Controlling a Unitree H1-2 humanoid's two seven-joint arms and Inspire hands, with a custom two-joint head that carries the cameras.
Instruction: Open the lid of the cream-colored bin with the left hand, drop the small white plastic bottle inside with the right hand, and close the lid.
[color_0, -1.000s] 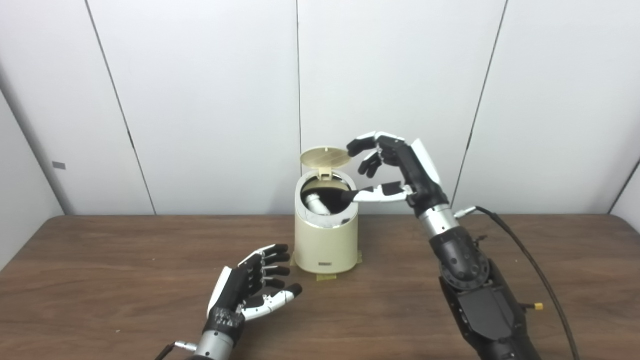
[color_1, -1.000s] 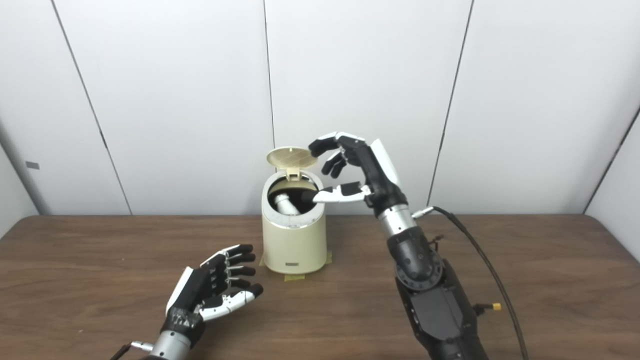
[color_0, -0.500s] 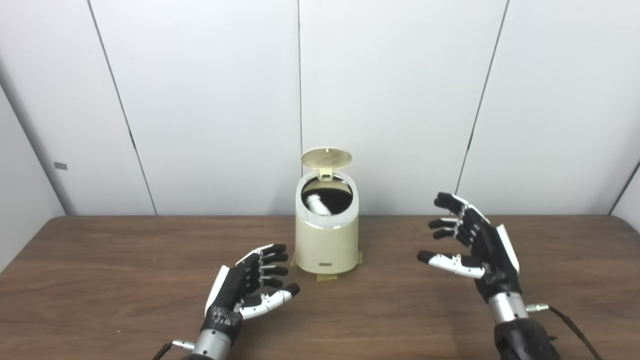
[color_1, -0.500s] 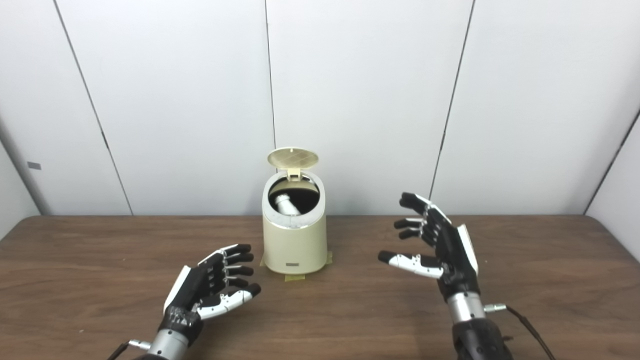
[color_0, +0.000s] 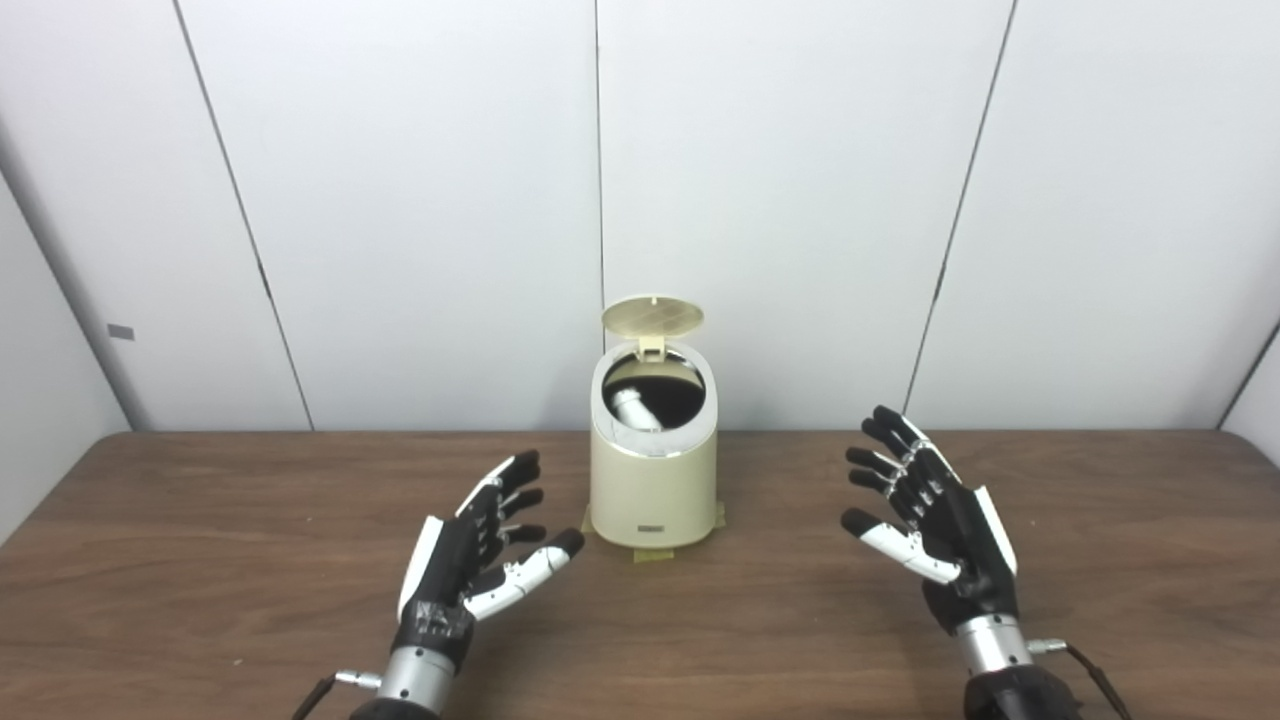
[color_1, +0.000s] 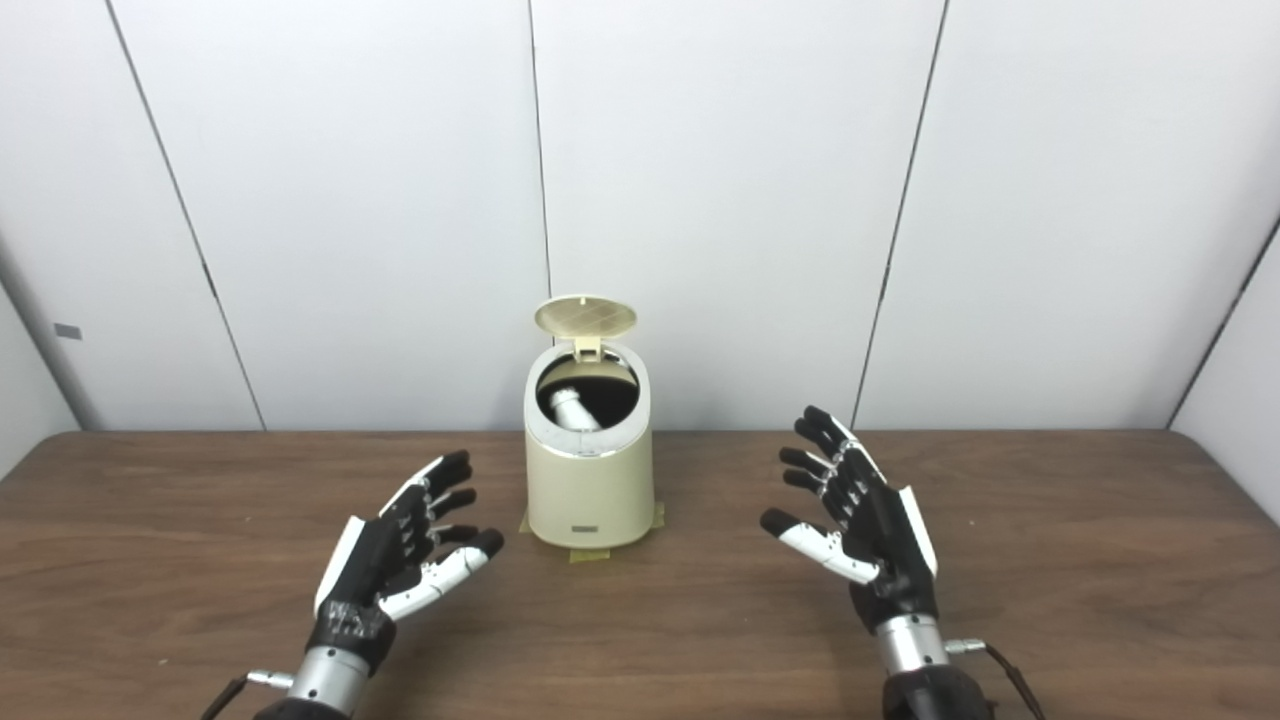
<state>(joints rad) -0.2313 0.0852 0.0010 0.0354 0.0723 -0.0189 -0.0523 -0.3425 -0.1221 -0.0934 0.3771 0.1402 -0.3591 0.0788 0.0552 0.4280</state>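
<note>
1. Leaning inside the cream-colored bin (color_0: 652, 485), the small white plastic bottle (color_0: 630, 406) shows only its upper part against the dark interior; its lower part is hidden below the rim, and its cap end is too small to make out.
2. The lid (color_0: 652, 316) stands raised on its hinge at the back of the bin, its ribbed underside facing the cameras; the hinge itself is a small tab, hard to read in detail.
3. A small dark label low on the bin's front cannot be read, and yellowish tape (color_0: 655, 552) peeks out under the base at both sides.
4. Both forearms are cut off by the bottom edge of the pictures, so only wrists and hands show.
5. The left hand (color_0: 478, 540) hovers over the table (color_0: 200, 560) to the left of the bin, palm turned inward, fingers spread apart and holding nothing; its fingertips are near the bin's lower left but apart from it.
6. The right hand (color_0: 935, 525) hovers to the right of the bin, well apart from it, fingers likewise splayed and empty, with a cable (color_0: 1095, 675) running off at the wrist.
7. Bare wood lies between each hand and the bin, and wide open tabletop runs out to both side edges; the bin stands close to the table's far edge, before the white panelled wall (color_0: 800, 200).
</note>
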